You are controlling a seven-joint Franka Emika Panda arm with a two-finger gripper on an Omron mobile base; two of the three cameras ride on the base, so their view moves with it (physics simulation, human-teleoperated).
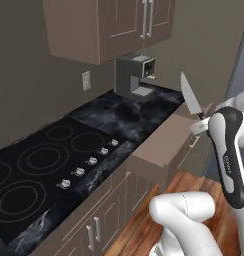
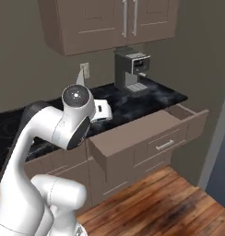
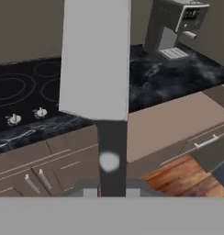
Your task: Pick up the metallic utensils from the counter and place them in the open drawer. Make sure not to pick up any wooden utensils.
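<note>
obj: kitchen knife with pointed silver blade and dark handle (image 1: pixel 190 96), blade up, above taupe-brown open drawer (image 2: pixel 146 126) | gripper (image 1: pixel 200 123): clamped on handle, contact partly hidden | handling: rigid, light, slick steel; hold the handle, never the blade

Knife (image 3: pixel 96 59): blade tip cut off by hand view's top edge; handle largely hidden in gripper (image 3: pixel 111 192).

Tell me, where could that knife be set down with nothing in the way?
The knife, held blade-up, has bare black counter between the stove and the coffee machine. The open drawer below shows pale, bare inside. The back corner by the machine is tighter.
</note>
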